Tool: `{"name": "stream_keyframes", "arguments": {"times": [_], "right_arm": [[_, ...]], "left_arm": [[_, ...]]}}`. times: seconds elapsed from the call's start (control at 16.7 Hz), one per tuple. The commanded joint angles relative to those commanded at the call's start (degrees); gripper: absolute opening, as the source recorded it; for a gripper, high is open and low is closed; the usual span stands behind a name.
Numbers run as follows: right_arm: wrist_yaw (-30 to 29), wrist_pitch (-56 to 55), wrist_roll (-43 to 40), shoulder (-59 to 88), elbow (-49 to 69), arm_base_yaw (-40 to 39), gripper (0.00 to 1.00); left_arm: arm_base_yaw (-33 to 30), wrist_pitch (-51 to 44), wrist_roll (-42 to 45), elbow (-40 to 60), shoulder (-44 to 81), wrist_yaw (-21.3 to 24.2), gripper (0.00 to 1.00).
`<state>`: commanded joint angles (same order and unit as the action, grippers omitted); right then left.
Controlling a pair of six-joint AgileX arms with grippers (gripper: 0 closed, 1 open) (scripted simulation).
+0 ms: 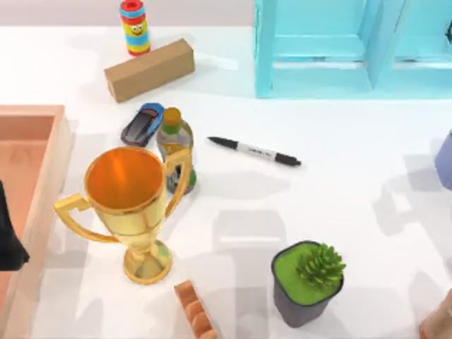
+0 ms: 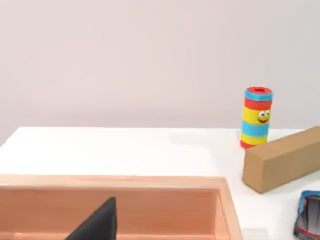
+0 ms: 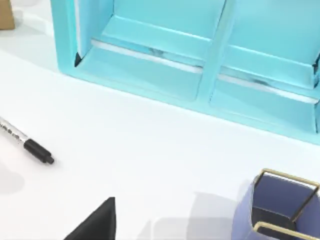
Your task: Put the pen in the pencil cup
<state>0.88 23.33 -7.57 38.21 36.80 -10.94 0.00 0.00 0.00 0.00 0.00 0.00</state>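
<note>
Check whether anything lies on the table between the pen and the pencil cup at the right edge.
Nothing visible does. The pen lies flat on open white table, and the stretch from its right end to the blue pencil cup at the table's right edge is bare. The teal shelf unit stands behind that path, and the potted succulent in front of it.

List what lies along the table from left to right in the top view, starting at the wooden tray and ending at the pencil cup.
wooden tray → gold trophy → pen → potted plant → pencil cup
</note>
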Motion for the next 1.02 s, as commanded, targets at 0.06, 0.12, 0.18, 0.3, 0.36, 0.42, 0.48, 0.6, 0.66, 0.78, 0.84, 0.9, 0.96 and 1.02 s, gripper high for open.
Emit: {"name": "stream_keyframes", "arguments": {"times": [0.06, 0.12, 0.18, 0.3, 0.36, 0.42, 0.48, 0.6, 0.66, 0.78, 0.84, 0.9, 0.96, 1.02], "right_arm": [[-0.03, 3.41, -1.22, 6.50, 6.32, -1.51, 1.00], [-0.09, 6.88, -2.50, 13.21, 12.94, -3.04, 1.00], [-0.18, 10.39, -3.83, 20.06, 19.83, -4.57, 1.00], [-0.48, 17.43, -6.62, 33.89, 34.17, -7.64, 1.00], [-0.71, 20.90, -8.07, 40.73, 41.47, -9.14, 1.00], [-0.98, 24.31, -9.54, 47.43, 48.69, -10.61, 1.00], [-1.30, 27.64, -11.02, 53.97, 55.74, -12.05, 1.00], [-2.13, 34.06, -13.99, 66.45, 69.09, -14.76, 1.00], [-2.63, 37.13, -15.45, 72.31, 75.29, -16.02, 1.00], [-3.86, 42.92, -18.23, 83.00, 86.32, -18.26, 1.00], [-4.55, 45.65, -19.52, 87.92, 91.22, -19.23, 1.00], [-5.28, 48.26, -20.73, 92.56, 95.69, -20.09, 1.00], [-6.04, 50.73, -21.85, 96.92, 99.73, -20.85, 1.00], [-6.81, 53.03, -22.86, 100.95, 103.31, -21.51, 1.00]], "left_arm": [[0.00, 0.00, 0.00, 0.00, 0.00, 0.00, 1.00], [0.00, 0.00, 0.00, 0.00, 0.00, 0.00, 1.00], [0.00, 0.00, 0.00, 0.00, 0.00, 0.00, 1.00], [0.00, 0.00, 0.00, 0.00, 0.00, 0.00, 1.00], [0.00, 0.00, 0.00, 0.00, 0.00, 0.00, 1.00], [0.00, 0.00, 0.00, 0.00, 0.00, 0.00, 1.00], [0.00, 0.00, 0.00, 0.00, 0.00, 0.00, 1.00], [0.00, 0.00, 0.00, 0.00, 0.00, 0.00, 1.00], [0.00, 0.00, 0.00, 0.00, 0.00, 0.00, 1.00], [0.00, 0.00, 0.00, 0.00, 0.00, 0.00, 1.00], [0.00, 0.00, 0.00, 0.00, 0.00, 0.00, 1.00], [0.00, 0.00, 0.00, 0.00, 0.00, 0.00, 1.00], [0.00, 0.00, 0.00, 0.00, 0.00, 0.00, 1.00], [0.00, 0.00, 0.00, 0.00, 0.00, 0.00, 1.00]]}}
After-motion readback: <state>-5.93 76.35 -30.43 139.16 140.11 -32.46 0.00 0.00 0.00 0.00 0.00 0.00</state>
